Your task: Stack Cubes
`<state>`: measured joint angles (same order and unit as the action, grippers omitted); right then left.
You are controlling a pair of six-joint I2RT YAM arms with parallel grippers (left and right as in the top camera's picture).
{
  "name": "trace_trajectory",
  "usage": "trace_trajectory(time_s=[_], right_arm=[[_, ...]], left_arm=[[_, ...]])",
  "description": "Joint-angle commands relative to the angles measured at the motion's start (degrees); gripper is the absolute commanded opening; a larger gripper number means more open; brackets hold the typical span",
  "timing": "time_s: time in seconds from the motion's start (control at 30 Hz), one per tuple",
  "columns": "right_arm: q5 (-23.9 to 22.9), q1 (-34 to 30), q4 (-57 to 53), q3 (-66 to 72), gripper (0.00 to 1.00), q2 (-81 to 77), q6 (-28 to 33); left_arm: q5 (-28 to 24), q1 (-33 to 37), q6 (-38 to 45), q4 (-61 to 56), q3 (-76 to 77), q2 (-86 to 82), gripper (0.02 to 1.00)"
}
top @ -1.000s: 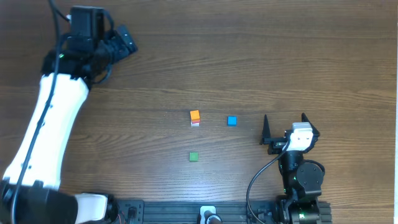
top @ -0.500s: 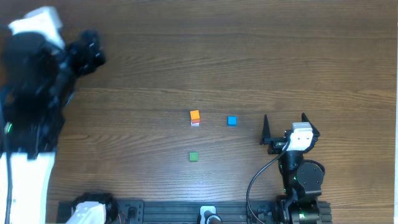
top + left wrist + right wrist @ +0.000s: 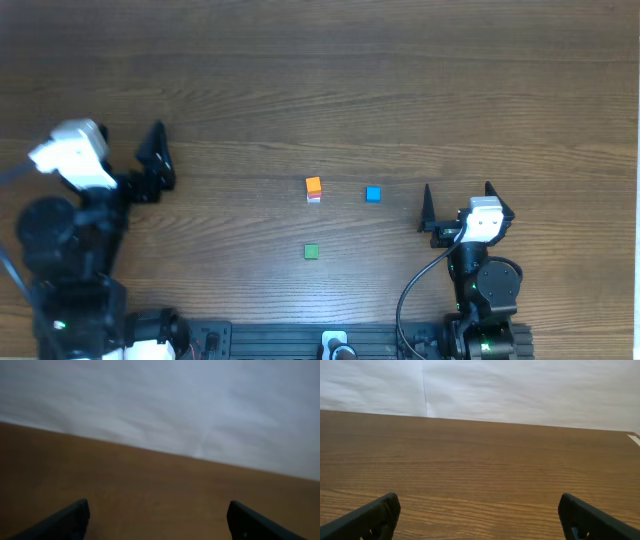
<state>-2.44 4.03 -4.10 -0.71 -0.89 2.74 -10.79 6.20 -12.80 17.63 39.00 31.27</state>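
Guessing blue cube next, just right of the orange cube, green cube nearer the bases: drop the right gripper, wide open and empty, squarely over it, keeping the left gripper, also open and empty, well clear.

The worktop shows brown wood grain with a smooth, low-sheen finish. The orange cube, blue cube and green cube look like matt plastic. The right end effector is matt black plastic, and the backdrop resembles faintly creased white paper.
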Motion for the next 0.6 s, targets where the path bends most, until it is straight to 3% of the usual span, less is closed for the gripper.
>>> trace_trajectory(time_s=[0.03, 0.6], right_arm=[[0.48, -0.24, 0.0, 0.42, 0.993, 0.61, -0.52], [0.48, -0.24, 0.0, 0.42, 0.991, 0.61, -0.52]], left_arm=[[-2.93, 0.35, 2.14, -3.41, -10.05, -7.54, 0.884], [-3.74, -4.17, 6.67, -7.69, -25.57, -25.33, 0.904]])
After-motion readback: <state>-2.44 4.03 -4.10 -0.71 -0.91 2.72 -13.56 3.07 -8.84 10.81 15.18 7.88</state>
